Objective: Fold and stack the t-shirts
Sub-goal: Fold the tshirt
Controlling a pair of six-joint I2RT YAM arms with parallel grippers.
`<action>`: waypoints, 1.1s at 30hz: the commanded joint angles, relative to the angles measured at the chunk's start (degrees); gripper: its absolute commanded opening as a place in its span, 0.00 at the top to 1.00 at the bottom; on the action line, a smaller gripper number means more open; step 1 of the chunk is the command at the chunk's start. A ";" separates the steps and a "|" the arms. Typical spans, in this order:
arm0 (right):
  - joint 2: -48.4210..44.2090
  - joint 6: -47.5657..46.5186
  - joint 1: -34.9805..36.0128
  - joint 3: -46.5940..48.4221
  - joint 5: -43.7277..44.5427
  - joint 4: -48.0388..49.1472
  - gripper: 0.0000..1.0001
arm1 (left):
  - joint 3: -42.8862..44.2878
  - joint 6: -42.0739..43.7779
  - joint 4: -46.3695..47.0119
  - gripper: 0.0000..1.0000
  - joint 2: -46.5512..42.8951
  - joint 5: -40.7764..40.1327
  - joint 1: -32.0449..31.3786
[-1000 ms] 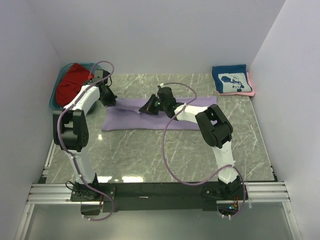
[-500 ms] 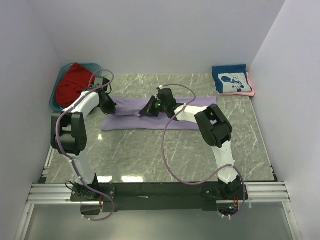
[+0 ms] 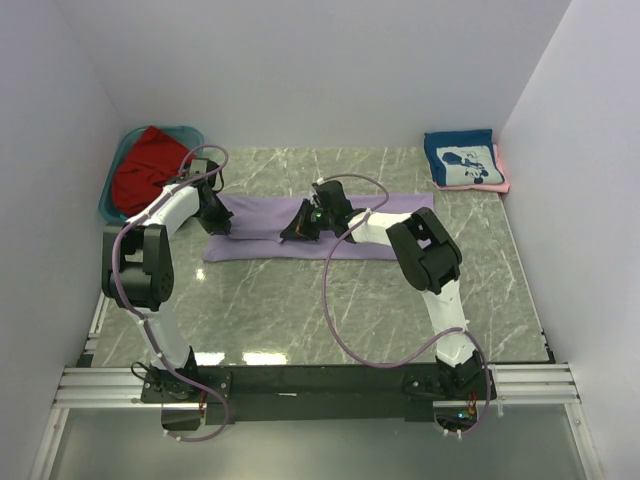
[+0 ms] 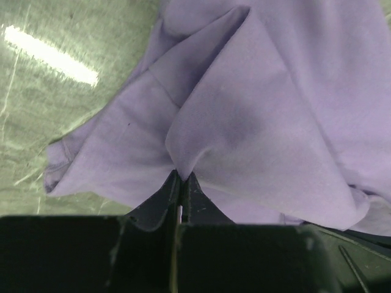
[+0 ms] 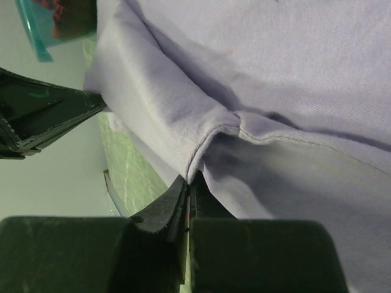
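Left hand (image 4: 182, 180) pulled nearer, lavender t-shirt (image 3: 265, 243) long axis left-right

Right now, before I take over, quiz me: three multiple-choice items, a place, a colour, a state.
1. The red shirt is: A) in the teal tub B) at the near edge C) far right
2. What colour lies under the navy shirt? A) green B) pink C) yellow
3. The left tool is: A) open in the air B) shut on the lavender shirt C) gripping the tub
Answers: A, red cloth fills the tub at far left; B, the pink shirt peeks out beneath it; B, it pinches a lavender fold, closed.
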 commanded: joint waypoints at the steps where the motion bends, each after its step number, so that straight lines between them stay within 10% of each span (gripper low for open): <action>1: -0.46 -1.81 -0.62 1.17 -0.91 -1.40 1.00 | 2.69 1.18 -2.83 0.98 -1.12 -1.34 0.25; 8: -0.55 -3.39 -0.54 2.49 -1.79 -4.65 1.00 | 2.25 1.62 -3.98 0.89 -1.03 -0.55 0.25; 20: -8.19 -13.23 -0.62 6.53 3.21 -17.74 0.59 | 4.18 2.59 -6.96 0.43 -6.64 -2.22 0.25; 33: -3.37 -5.26 -2.64 9.95 -6.53 -0.29 0.56 | 5.41 1.10 5.42 0.64 -1.66 2.61 -0.37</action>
